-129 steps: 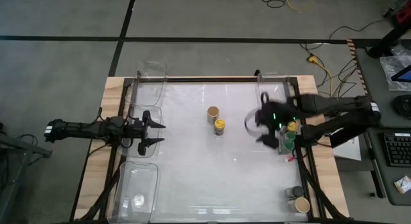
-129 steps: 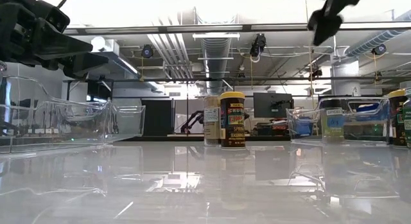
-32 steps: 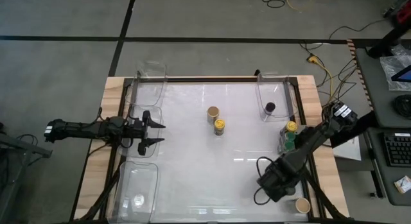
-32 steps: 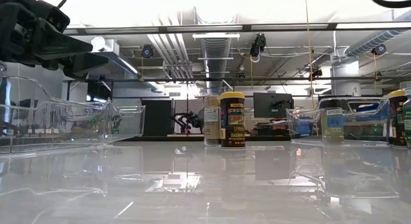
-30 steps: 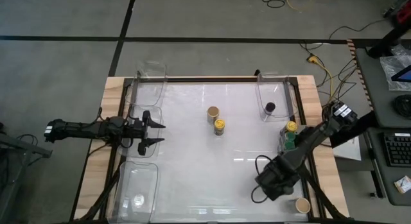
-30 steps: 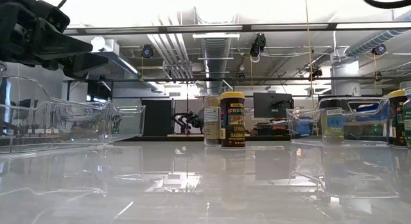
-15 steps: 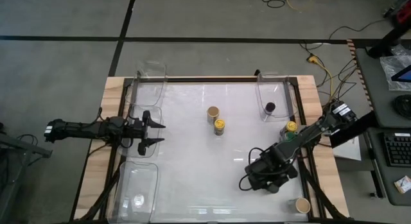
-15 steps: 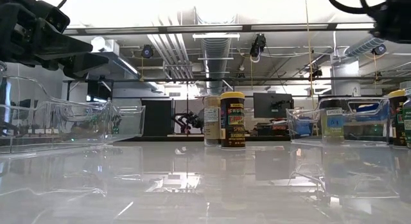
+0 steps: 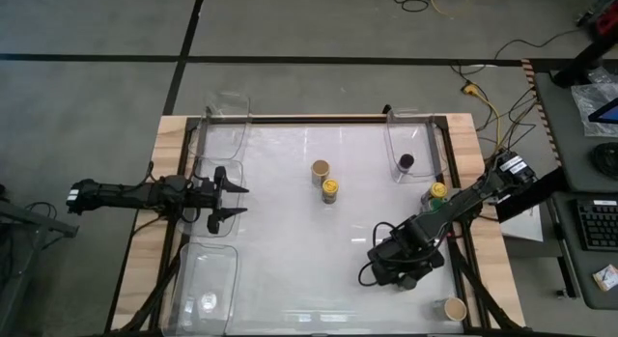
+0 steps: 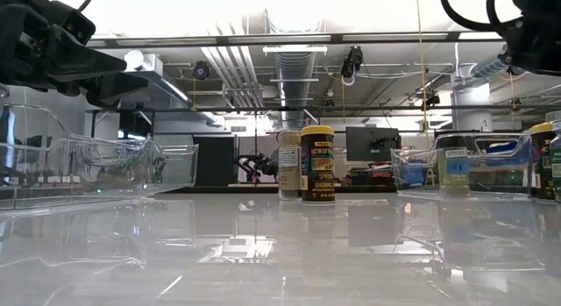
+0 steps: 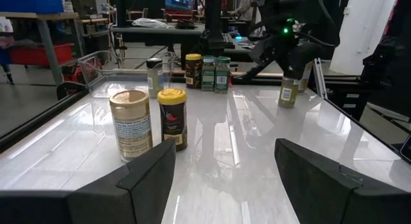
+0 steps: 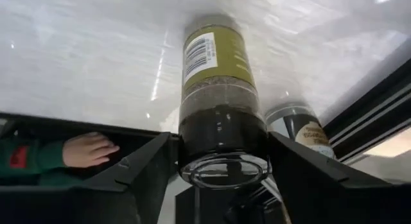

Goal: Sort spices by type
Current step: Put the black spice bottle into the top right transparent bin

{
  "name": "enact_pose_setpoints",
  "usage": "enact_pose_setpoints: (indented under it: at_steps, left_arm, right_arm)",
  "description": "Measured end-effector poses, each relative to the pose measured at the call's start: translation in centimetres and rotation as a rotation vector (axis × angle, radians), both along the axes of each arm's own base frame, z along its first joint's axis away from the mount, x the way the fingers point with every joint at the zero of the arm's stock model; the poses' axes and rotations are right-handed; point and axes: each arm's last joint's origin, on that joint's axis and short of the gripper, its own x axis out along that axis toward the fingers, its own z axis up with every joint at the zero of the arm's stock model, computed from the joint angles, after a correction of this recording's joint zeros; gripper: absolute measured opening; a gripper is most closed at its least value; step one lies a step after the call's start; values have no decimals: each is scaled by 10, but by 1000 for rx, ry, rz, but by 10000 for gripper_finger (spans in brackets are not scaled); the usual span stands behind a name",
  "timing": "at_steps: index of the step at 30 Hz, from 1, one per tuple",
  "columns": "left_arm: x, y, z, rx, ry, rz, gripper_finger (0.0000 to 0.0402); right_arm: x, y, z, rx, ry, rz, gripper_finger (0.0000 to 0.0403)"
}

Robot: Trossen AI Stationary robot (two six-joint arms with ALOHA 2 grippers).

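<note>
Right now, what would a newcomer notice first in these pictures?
The right gripper over the table's near right part, opening around a dark-lidded spice jar. Next, two jars at mid-table: a tan-lidded one touching a yellow-lidded one. The left gripper waits open at the left edge.

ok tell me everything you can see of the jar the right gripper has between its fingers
The jar is a small clear cylinder with an olive-green label bearing a barcode and dark contents showing below it. Its dark lid end sits between the fingers of the right gripper, which is opening around it. It stands on the white table.
</note>
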Motion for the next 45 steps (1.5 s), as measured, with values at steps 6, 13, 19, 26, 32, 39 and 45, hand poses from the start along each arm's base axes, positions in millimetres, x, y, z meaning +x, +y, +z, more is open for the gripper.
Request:
enact_pose_setpoints:
  at_steps: [6, 13, 19, 26, 32, 39, 45]
  left_arm:
    - [0, 0, 0, 0, 0, 0, 251]
    - [0, 0, 0, 0, 0, 0, 251]
    - [0, 0, 0, 0, 0, 0, 251]
    - [0, 0, 0, 0, 0, 0, 251]
    - [0, 0, 0, 0, 0, 0, 251]
    - [0, 0, 0, 0, 0, 0, 251]
    - [0, 0, 0, 0, 0, 0, 251]
  right_arm:
    - [2, 1, 4, 4, -58, 59, 292]
    - [9, 2, 26, -83, -223, 223, 348]
    - [1, 6, 43, -297, -315, 419, 363]
    - [-13, 15, 44, -368, -343, 670, 364]
    - [-7, 18, 40, -330, -452, 853, 364]
    - [11, 11, 49, -339, -572, 822, 364]
    - [4, 22, 50, -404, -625, 920, 364]
